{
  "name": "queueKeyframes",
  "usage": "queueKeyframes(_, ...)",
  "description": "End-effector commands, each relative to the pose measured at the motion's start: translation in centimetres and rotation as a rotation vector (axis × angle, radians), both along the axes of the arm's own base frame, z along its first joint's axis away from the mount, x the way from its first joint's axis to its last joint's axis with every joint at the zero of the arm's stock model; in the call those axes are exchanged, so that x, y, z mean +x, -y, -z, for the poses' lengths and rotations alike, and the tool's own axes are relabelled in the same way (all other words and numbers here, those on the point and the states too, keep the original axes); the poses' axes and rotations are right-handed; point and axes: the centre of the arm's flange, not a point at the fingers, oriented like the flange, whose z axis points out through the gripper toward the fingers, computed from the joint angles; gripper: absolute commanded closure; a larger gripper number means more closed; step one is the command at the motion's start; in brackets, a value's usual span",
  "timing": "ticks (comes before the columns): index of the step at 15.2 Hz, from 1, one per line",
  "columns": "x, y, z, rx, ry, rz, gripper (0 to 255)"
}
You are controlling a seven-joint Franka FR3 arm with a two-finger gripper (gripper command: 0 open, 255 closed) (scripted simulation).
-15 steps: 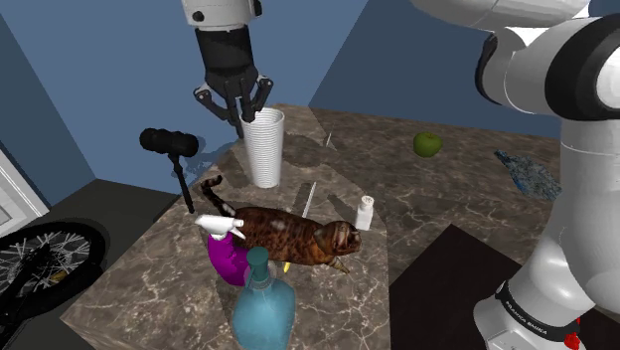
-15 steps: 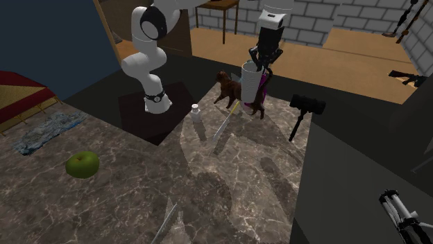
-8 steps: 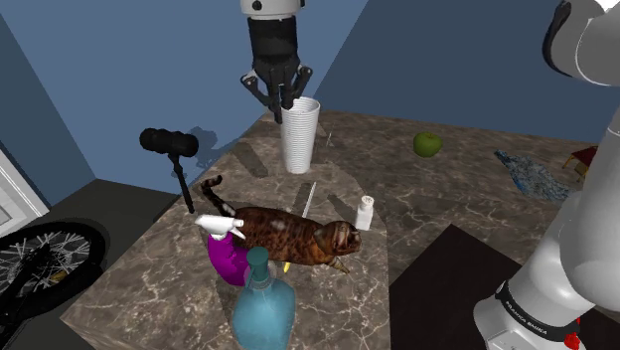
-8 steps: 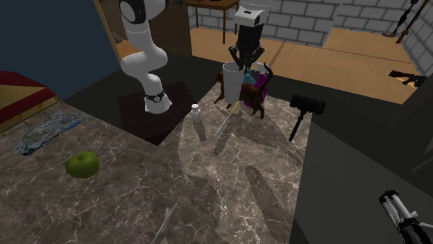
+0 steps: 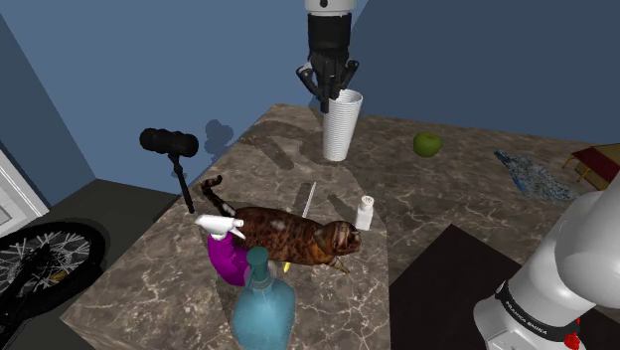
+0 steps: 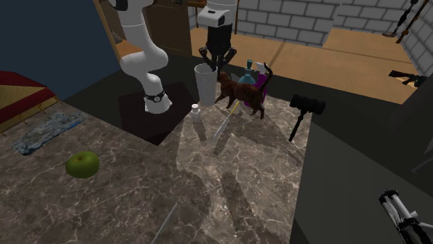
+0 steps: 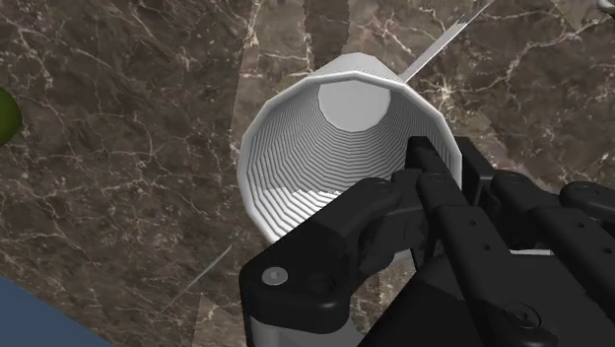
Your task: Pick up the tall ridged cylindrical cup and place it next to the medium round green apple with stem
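In the shoulder view, the gripper (image 5: 326, 95) is hanging straight down from the arm with its fingers closing narrowly on the rim of the tall white ridged cup (image 5: 340, 127). The cup is staying upright over the marble desk (image 5: 437, 204); whether its base is touching the marble is not clear. The green apple (image 5: 427, 144) is sitting at about 3 o'clock from the cup, apart from it. At 7 o'clock from the cup a brown cat figure (image 5: 298, 237) is standing on the desk, with a blue spray bottle (image 5: 262, 303) just beside it at 6 o'clock. A black mallet (image 5: 169, 142) is standing at 9 o'clock from the cup.

In the second exterior view, the gripper (image 6: 216, 61) is pinching the cup (image 6: 205, 84) at its rim. The apple (image 6: 82, 164) is resting well apart at 8 o'clock from the cup. A small white bottle (image 6: 196, 113) is standing just below the cup, at 6 o'clock. The cat figure (image 6: 243, 90) is showing at 3 o'clock, near the cup.

In the wrist view, the fingers (image 7: 345, 227) are clasping the cup's wall, one inside the mouth and one outside. The cup (image 7: 296, 158) is showing its ridged interior and flat bottom. The apple (image 7: 6, 113) is peeking in beyond the cup, on the side away from the fingers.
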Motion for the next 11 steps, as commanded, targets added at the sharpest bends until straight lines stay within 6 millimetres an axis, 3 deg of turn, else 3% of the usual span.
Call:
queueKeyframes(1, -0.7, 2.6, -0.2, 0.001, 0.000, -0.001, 255)
queueKeyframes(11, -3.4, 15.5, -1.3, 0.001, 0.000, -0.001, 255)
